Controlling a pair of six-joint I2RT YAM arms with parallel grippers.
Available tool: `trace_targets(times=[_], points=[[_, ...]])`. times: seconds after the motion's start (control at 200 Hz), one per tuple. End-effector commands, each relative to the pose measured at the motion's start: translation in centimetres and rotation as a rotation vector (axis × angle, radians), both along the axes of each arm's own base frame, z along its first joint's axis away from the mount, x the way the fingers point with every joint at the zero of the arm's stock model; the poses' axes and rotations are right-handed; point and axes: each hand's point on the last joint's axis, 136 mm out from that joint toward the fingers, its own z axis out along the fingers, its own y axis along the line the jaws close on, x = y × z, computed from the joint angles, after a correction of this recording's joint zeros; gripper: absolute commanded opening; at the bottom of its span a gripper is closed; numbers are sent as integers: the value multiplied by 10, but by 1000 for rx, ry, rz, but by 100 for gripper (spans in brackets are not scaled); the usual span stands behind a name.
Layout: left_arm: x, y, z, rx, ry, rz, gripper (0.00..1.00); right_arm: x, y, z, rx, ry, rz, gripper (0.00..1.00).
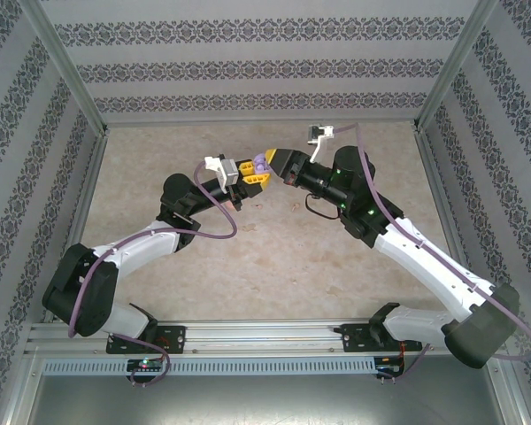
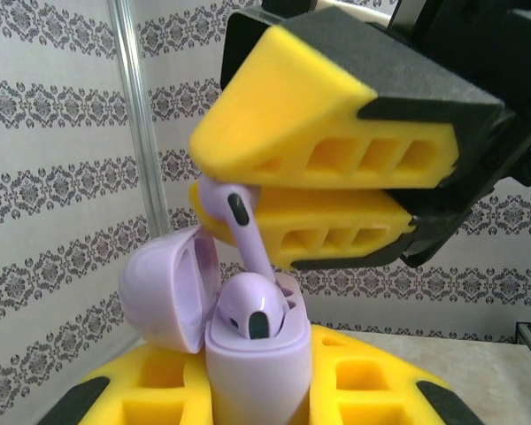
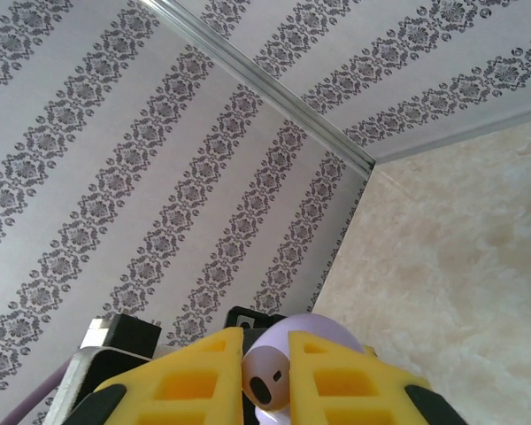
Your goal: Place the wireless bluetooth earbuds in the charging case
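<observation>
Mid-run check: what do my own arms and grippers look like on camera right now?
Left arm and right arm: white shells, black joints, purple cables. Left gripper and right gripper: yellow wedge fingers with rectangular cut-outs, black backing.

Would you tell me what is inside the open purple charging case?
One purple earbud sits inside. A second earbud, held by the right gripper, angles its stem down behind it; the stem's tip and the other slot are hidden.

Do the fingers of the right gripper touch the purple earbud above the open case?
Touching. In the left wrist view the fingers of the right gripper clamp the head of the purple earbud, its stem hanging toward the open case.
</observation>
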Motion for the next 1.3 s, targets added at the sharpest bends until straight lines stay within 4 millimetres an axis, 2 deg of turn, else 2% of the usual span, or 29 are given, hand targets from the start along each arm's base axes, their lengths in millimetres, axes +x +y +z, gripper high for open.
trace_targets(times=[0.0, 0.355, 0.585, 0.739, 1.014, 1.174, 1.294], points=[[-12, 0, 26, -27, -84, -11, 0, 0, 1, 3, 17, -23, -10, 16], [-12, 2, 28, -27, -97, 4, 0, -4, -2, -16, -45, -5, -12, 15], [-10, 2, 29, -27, -96, 12, 0, -8, -9, -21, -106, -25, -29, 14], [-10, 2, 29, -26, -94, 10, 0, -12, -5, -27, -150, -24, -11, 14], [-10, 1, 30, -23, -92, 8, 0, -10, 3, -51, -237, 16, -5, 13], [-11, 3, 31, -26, -96, 16, 0, -7, -5, -60, -269, 36, -50, 13], [-11, 5, 33, -36, -104, 26, 0, -6, -12, -59, -264, 35, -84, 13]])
